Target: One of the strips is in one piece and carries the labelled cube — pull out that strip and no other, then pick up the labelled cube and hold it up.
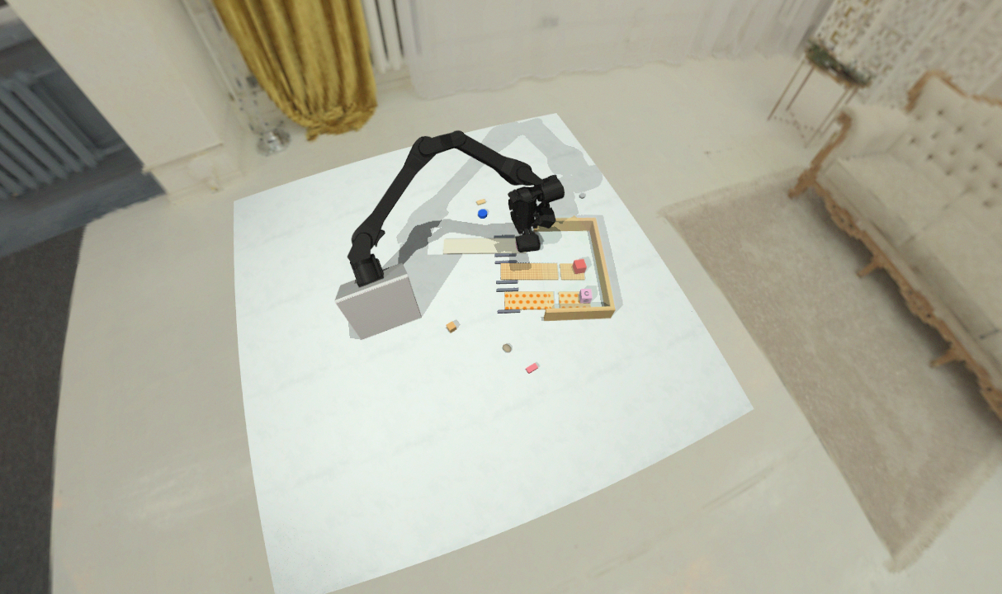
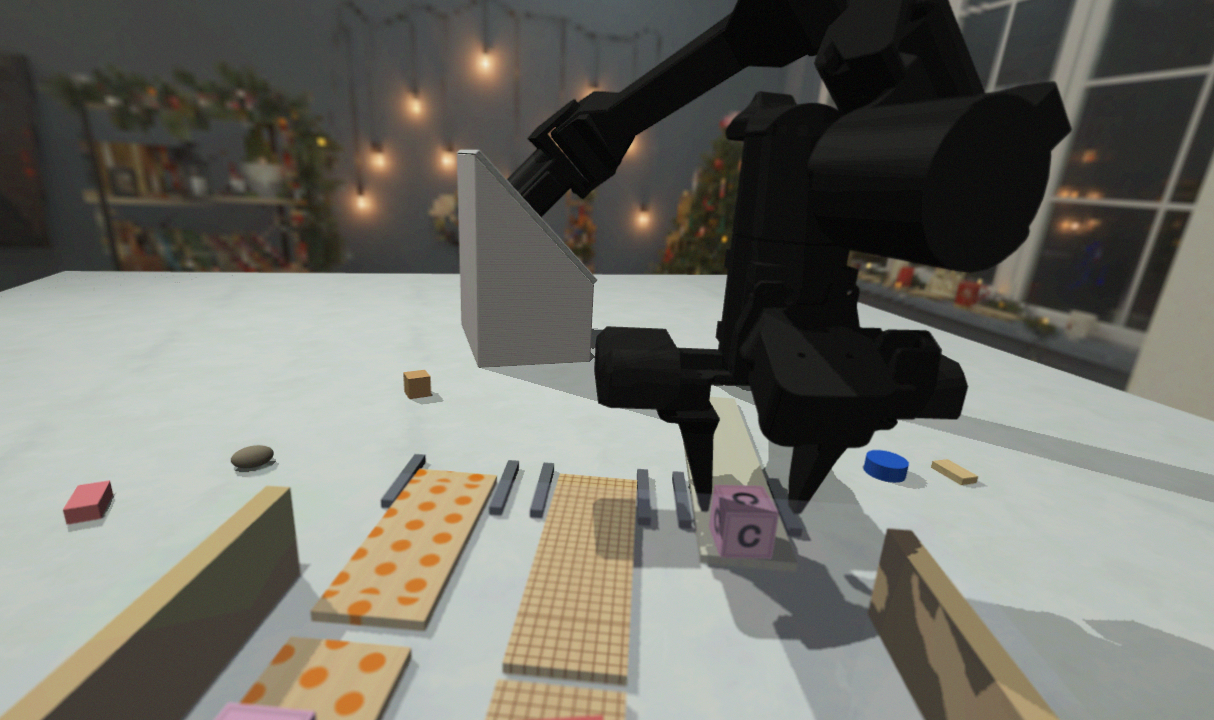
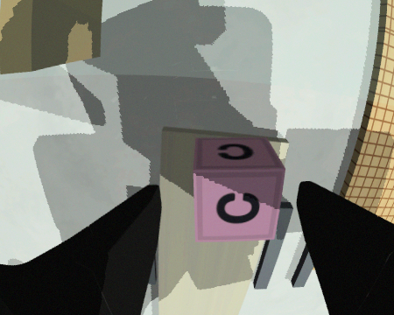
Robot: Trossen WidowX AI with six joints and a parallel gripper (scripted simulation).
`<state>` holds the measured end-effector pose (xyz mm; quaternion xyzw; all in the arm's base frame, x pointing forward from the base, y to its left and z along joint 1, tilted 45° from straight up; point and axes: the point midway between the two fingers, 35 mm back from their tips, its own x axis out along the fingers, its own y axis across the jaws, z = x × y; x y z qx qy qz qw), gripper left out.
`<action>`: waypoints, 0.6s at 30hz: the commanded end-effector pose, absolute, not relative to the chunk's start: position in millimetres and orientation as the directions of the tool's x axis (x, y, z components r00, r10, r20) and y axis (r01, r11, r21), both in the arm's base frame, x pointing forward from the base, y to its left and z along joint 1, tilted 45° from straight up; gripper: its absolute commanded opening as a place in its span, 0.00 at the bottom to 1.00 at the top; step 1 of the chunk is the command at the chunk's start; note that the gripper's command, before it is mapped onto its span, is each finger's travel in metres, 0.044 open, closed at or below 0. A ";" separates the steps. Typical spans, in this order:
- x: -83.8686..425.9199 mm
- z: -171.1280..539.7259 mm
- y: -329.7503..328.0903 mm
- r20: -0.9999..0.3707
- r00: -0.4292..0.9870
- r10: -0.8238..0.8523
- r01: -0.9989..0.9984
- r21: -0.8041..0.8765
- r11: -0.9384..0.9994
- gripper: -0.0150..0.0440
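The plain cream strip (image 1: 464, 246) (image 2: 727, 447) (image 3: 175, 245) is in one piece and reaches out of its dark guides toward the arm's base. The pink cube marked C (image 2: 743, 528) (image 3: 237, 207) stands on its end on the frame side. My gripper (image 2: 752, 511) (image 3: 230, 195) is partly open, one finger on each side of the cube, with a gap to it on both sides in the wrist view. The gridded strip (image 1: 528, 271) (image 2: 575, 573) and the dotted strip (image 1: 528, 300) (image 2: 414, 546) are each broken by a gap.
A red cube (image 1: 578, 266) stands on the gridded strip's short piece, another pink C cube (image 1: 585, 296) on the dotted one's. A wooden frame (image 1: 602, 258) surrounds that end. A blue disc (image 1: 482, 213) (image 2: 885, 465) and a small tan block (image 1: 480, 201) (image 2: 954, 471) lie beside the plain strip.
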<state>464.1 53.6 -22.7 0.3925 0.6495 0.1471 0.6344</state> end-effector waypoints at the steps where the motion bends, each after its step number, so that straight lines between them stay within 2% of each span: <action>1: 463.0 -30.6 58.8 -0.705 0.107 0.701 0.333 0.690 0.643 0.68; 13: 463.6 -37.7 66.6 -0.704 0.107 0.702 0.333 0.691 0.642 0.68; 17: 464.1 -35.4 65.9 -0.708 0.108 0.698 0.326 0.689 0.648 0.50; 18: 464.1 -35.4 65.9 -0.708 0.108 0.698 0.326 0.689 0.648 0.49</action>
